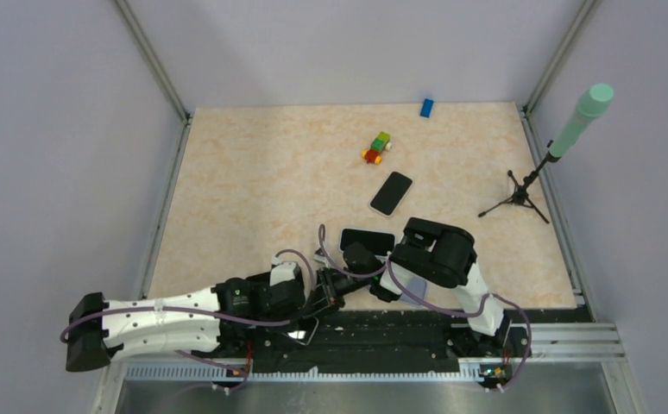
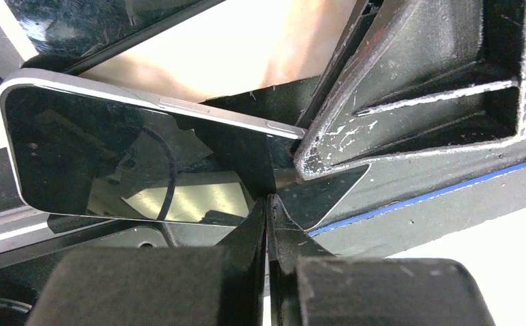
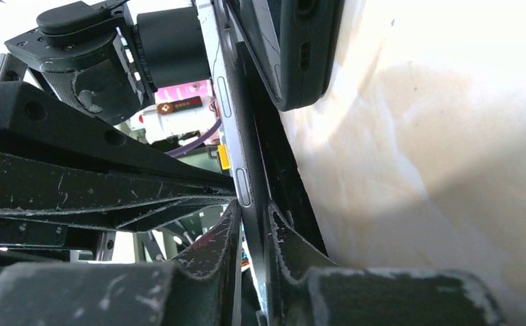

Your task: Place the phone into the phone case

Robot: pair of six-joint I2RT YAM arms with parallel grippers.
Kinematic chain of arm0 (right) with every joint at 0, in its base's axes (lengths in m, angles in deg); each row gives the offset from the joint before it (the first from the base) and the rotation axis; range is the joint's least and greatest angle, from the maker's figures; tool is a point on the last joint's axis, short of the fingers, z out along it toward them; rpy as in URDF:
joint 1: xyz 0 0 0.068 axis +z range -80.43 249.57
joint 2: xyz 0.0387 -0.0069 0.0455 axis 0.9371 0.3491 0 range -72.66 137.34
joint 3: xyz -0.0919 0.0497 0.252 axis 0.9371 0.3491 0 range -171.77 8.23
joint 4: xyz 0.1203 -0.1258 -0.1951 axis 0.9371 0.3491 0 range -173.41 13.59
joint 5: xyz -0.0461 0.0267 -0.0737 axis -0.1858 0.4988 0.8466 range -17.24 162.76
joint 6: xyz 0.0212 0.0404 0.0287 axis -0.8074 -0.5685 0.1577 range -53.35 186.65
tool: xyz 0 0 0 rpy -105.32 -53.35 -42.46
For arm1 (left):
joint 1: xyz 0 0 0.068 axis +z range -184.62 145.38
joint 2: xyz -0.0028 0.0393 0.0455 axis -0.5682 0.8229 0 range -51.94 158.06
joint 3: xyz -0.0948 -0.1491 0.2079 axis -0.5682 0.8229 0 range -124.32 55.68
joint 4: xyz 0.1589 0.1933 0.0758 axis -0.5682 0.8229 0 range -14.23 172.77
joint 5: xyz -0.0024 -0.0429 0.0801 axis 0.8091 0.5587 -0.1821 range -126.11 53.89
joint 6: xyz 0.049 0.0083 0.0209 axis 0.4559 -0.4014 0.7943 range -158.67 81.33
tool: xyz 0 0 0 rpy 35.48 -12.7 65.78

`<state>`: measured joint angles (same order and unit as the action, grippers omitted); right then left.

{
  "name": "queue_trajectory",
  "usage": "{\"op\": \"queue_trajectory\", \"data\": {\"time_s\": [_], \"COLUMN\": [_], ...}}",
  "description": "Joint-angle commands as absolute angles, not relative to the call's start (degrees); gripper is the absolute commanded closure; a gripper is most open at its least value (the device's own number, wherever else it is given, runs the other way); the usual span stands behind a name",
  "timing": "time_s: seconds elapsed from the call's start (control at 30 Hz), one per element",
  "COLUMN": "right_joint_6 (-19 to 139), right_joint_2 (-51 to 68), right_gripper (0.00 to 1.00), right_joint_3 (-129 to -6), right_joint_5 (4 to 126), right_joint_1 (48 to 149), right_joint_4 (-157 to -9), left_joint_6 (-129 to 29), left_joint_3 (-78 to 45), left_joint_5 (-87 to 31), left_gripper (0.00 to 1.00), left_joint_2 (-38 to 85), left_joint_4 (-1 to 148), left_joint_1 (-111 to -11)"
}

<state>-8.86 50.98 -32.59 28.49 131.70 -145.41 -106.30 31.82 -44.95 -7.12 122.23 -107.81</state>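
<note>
The phone [image 2: 111, 156], with a black screen and a silver rim, shows face-on in the left wrist view. My right gripper [image 3: 252, 207] is shut on the phone's silver edge [image 3: 228, 102], one scratched finger [image 3: 213, 251] on each face. That finger [image 2: 396, 88] also shows gripping the phone's long side. The black phone case [image 3: 294, 47] lies on the table just beyond the phone, and shows as a dark rectangle [image 1: 367, 239]. My left gripper [image 2: 268, 200] is shut and empty, its tips right by the phone's lower edge.
A second black phone-shaped slab [image 1: 391, 193] lies flat further out. A small toy of coloured blocks [image 1: 377, 148] and a blue block [image 1: 426, 107] sit near the back. A tripod [image 1: 517, 197] with a green-topped pole stands at the right edge. Both arms crowd the near table edge.
</note>
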Motion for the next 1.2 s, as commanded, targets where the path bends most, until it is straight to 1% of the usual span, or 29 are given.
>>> {"op": "queue_trajectory", "data": {"time_s": [0.0, 0.03, 0.2, 0.4, 0.53, 0.7, 0.77, 0.83, 0.93, 1.0, 1.03, 1.17], "right_joint_6": [-10.51, -9.42, -4.57, 4.06, 12.57, 20.27, 21.97, 23.46, 26.81, 28.96, 29.94, 31.63], "right_joint_2": [51.64, 51.22, 48.28, 41.8, 35.5, 28.48, 25.92, 23.13, 18.9, 16.03, 14.82, 10.6], "right_gripper": [0.95, 0.99, 1.0, 1.0, 1.0, 1.0, 1.0, 1.0, 1.0, 1.0, 1.0, 1.0], "right_joint_3": [-31.87, -31.99, -32.57, -33.26, -34.67, -34.2, -33.03, -31.68, -30.66, -30.62, -30.62, -29.62], "right_joint_5": [28.11, 28.15, 28.02, 28.27, 30.07, 32.38, 32.47, 32.43, 32.52, 32.97, 33.25, 32.7], "right_joint_1": [132.26, 132.3, 132.24, 132.17, 131.82, 129.27, 127.6, 125.68, 122.93, 121.34, 120.57, 117.02], "right_joint_4": [-148.73, -147.54, -140.84, -130.47, -116.36, -104.67, -102.58, -100.65, -95.86, -91.99, -90.27, -86.29], "left_joint_6": [-106.61, -106.27, -104.3, -102.75, -103.27, -101.24, -100.85, -99.22, -95.1, -92.38, -91.24, -88.01], "left_joint_3": [32.21, 31.79, 25.58, 15.71, 11.43, 7.06, 5.25, 4.59, 5.77, 7.87, 9.13, 13.4], "left_joint_5": [-48.36, -48.72, -52.07, -59.66, -65.03, -71.48, -74.44, -75.63, -71.57, -65.48, -60.44, -46.96], "left_gripper": [1.0, 1.0, 1.0, 0.91, 0.86, 0.62, 0.49, 0.42, 0.39, 0.39, 0.39, 0.39], "left_joint_2": [-7.27, -7.23, -6.1, -2.84, -0.97, -0.4, -0.58, -1.23, -2.95, -4.26, -4.97, -6.85], "left_joint_4": [120.45, 120.61, 125.14, 130.57, 130.3, 127.66, 127.12, 125.16, 118.2, 113.64, 111.58, 107.57], "left_joint_1": [-107.75, -107.75, -107.75, -107.75, -107.66, -107.46, -106.84, -105.18, -100.21, -95.07, -91.98, -80.5]}}
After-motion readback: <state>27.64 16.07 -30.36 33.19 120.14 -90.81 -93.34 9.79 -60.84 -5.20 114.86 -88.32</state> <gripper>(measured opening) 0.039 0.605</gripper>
